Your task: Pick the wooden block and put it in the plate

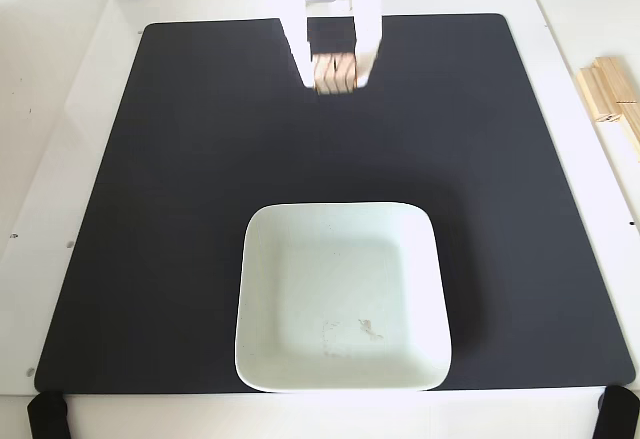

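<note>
1. Wooden block (336, 73): light tan, grooved, at the far side of the black mat (160, 209), centre.
2. White gripper (336, 77): two fingers flank the block, clamped on its left and right sides.
3. Plate (262, 299): white rounded square, near side of mat, well apart from block; faint marks on its base.
4. Pale wooden sticks (612, 99): piled at far right, off the mat.
5. No writing legible anywhere.

One wooden block (336, 73), one plate (341, 297), one black mat (180, 209), one pile of loose wooden sticks (612, 99) and one gripper (336, 75) show on the one table (60, 79).
</note>
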Controlling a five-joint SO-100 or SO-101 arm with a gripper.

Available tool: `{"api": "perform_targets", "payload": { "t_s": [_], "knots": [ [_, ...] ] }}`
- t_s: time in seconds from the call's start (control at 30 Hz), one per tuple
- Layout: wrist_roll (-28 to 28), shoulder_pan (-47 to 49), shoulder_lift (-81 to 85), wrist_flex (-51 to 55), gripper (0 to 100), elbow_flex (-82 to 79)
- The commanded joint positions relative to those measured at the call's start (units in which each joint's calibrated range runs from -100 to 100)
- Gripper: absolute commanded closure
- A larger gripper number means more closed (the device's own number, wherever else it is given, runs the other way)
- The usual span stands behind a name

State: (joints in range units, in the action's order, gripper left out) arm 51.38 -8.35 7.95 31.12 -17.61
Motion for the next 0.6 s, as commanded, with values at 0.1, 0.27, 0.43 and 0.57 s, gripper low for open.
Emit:
{"api": "perform_targets", "payload": {
  "t_s": [0.1,0.27,0.43,0.57],
  "knots": [
    [0.19,0.4,-18.72,-11.9,99,12.62],
    [0.35,0.4,-29.65,-12.08,99,20.0],
    [0.57,0.51,-32.19,-11.9,99,20.62],
    [0.35,1.63,-32.45,-11.72,98,20.44]
  ]
}}
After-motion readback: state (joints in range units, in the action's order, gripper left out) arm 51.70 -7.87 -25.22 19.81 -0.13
